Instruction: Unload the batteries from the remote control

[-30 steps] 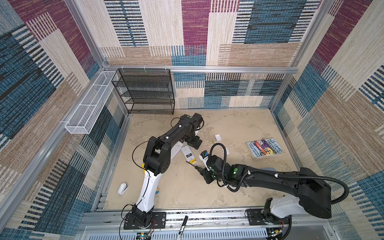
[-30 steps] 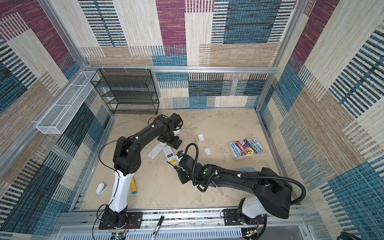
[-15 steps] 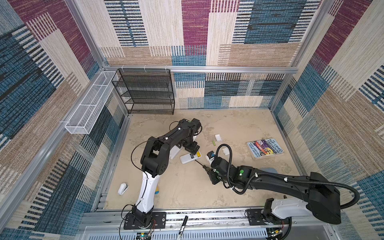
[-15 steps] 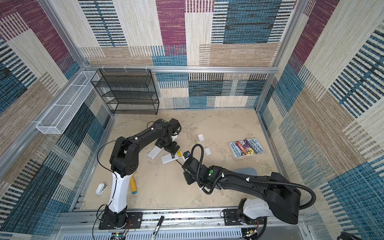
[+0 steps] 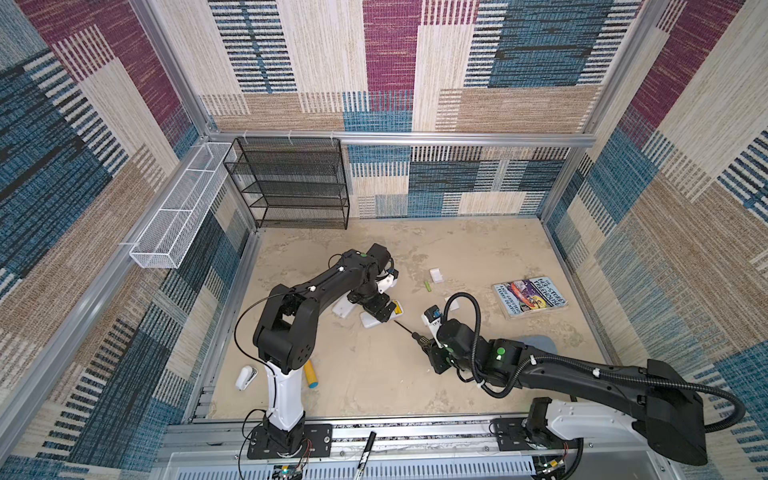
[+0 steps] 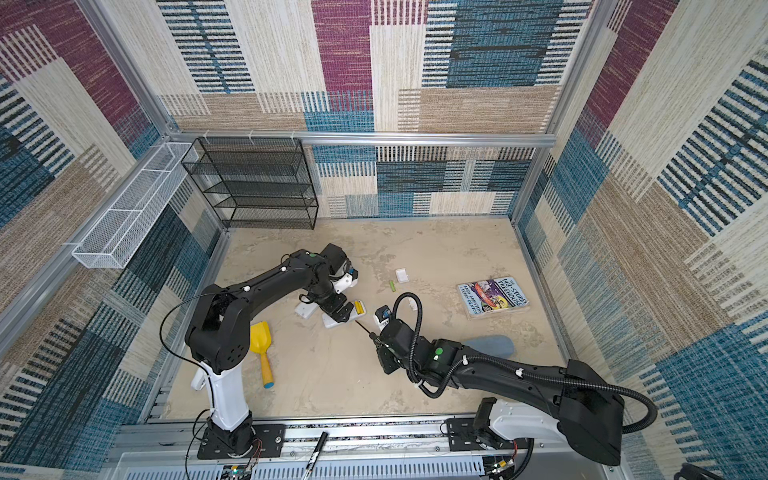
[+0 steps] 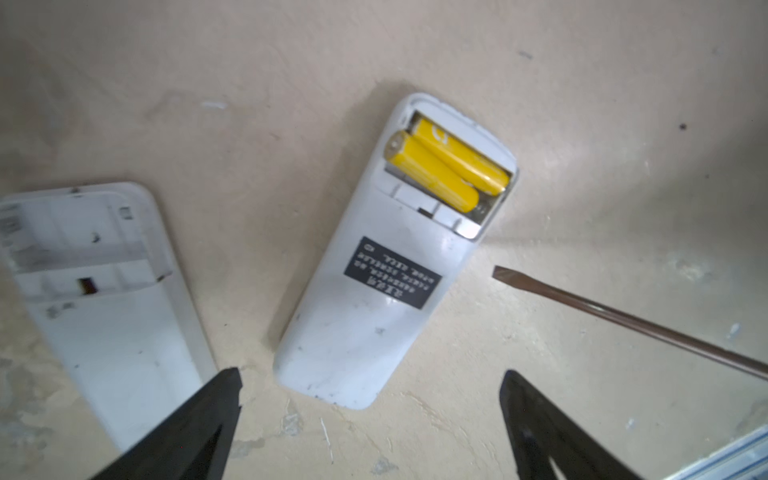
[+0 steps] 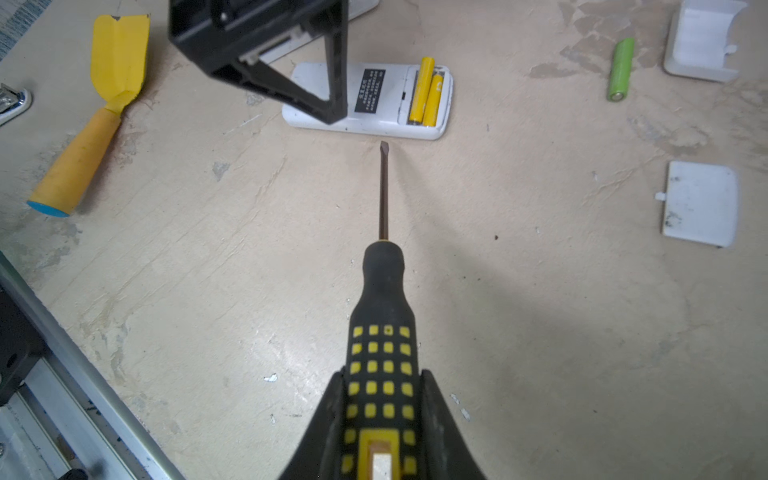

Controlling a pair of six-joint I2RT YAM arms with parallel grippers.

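Right gripper [image 8: 383, 386], clamped on the black-and-yellow-handled screwdriver [image 8: 384, 270], aims its blade at the white plastic remote [image 7: 365, 332], likely to lever out the two yellow cylindrical batteries [image 7: 446, 168] seated inside; left gripper [image 7: 370, 376] hovers wide open, empty.

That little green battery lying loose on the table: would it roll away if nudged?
Probably: the green battery is a smooth cylinder lying on its side on the flat table, nothing touching it. It looks small, so likely light. Its glossy skin might slip in a pinch.
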